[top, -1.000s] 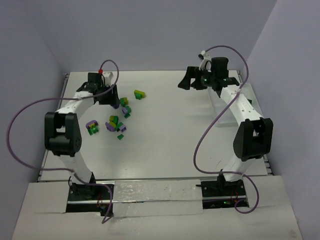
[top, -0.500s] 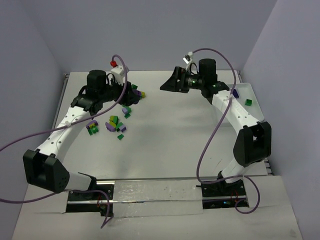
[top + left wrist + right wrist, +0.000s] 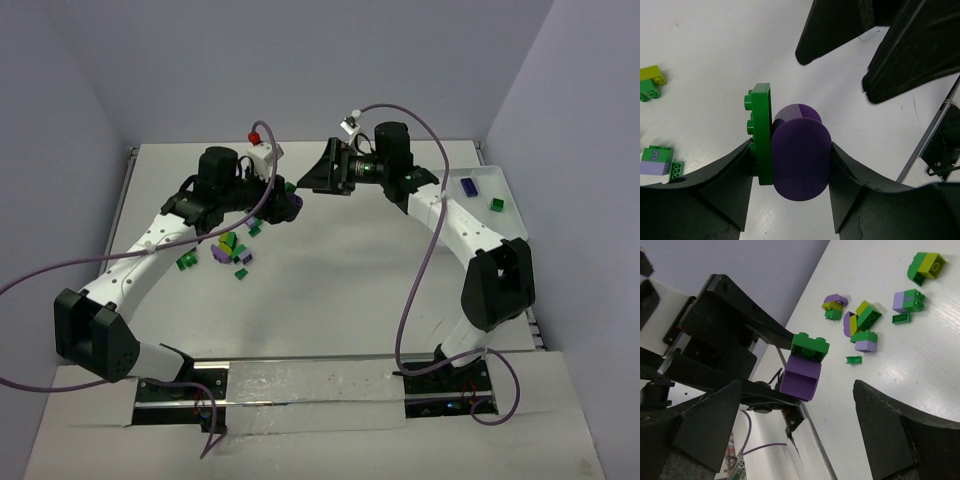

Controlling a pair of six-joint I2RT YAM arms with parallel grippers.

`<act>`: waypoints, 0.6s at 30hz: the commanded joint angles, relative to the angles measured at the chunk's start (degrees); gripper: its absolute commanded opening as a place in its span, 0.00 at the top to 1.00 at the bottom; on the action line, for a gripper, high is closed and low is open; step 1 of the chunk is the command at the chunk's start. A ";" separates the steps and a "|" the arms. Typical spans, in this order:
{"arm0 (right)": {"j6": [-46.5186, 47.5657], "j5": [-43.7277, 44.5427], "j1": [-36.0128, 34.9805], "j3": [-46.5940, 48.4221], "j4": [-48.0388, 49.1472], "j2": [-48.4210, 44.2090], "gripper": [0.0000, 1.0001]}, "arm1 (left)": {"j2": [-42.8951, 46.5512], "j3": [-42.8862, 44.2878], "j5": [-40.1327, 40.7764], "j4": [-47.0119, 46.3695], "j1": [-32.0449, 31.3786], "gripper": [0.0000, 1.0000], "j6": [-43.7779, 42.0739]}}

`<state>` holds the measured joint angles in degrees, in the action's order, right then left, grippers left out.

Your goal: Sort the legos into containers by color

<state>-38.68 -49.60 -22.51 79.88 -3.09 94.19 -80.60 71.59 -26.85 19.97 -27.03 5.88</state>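
My left gripper [image 3: 283, 205] is shut on a purple rounded lego [image 3: 800, 155] with a green plate [image 3: 761, 132] stuck to its side, held above the table at centre back. My right gripper [image 3: 320, 178] is open and empty, facing that piece from close by; its black fingers [image 3: 910, 55] show in the left wrist view. The right wrist view shows the same purple lego [image 3: 801, 377] and its green plate [image 3: 810, 346] just ahead of the open right gripper [image 3: 797, 387]. Several loose legos [image 3: 232, 248] lie left of centre. A white container [image 3: 490, 170] stands at the back right.
The container holds a purple brick [image 3: 468, 186] and a green brick [image 3: 494, 205]. Single green bricks [image 3: 185, 262] lie beside the pile. A lavender-green brick marked 3 [image 3: 657, 160] and a yellow-green one [image 3: 651, 80] lie under the left arm. Purple cables loop over both arms.
My left arm has swung right to the table's middle, carrying the purple-and-green piece. My right arm has moved left off the container, uncovering it, and now faces the left gripper.
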 commanded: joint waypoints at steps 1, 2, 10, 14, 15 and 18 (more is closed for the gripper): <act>-0.11 -0.09 -2.57 1.13 -0.11 0.85 0.02 | 0.70 1.62 1.89 -1.01 -1.01 0.75 -0.19; 0.03 -0.14 -2.86 1.05 -0.25 0.95 0.03 | 0.70 1.62 2.27 -1.05 -1.22 0.75 -0.25; 0.54 -0.89 -5.03 -0.70 -1.05 2.10 0.12 | 0.53 1.90 3.74 -1.16 -1.97 0.75 -0.69; 1.68 -1.48 -5.89 -0.73 -2.80 2.76 0.17 | 0.54 2.06 4.36 -1.34 -1.98 0.76 -0.88; 1.75 -1.62 -6.03 -1.07 -2.88 2.83 0.18 | 0.61 2.06 4.50 -1.41 -2.05 0.76 -0.95; 1.54 -1.98 -6.14 -1.74 -2.74 3.25 0.21 | 0.62 2.09 4.43 -1.51 -1.97 0.76 -1.11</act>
<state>-38.07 -49.09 -27.05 79.06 -4.92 97.03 -80.60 71.59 -24.02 20.96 -28.94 5.25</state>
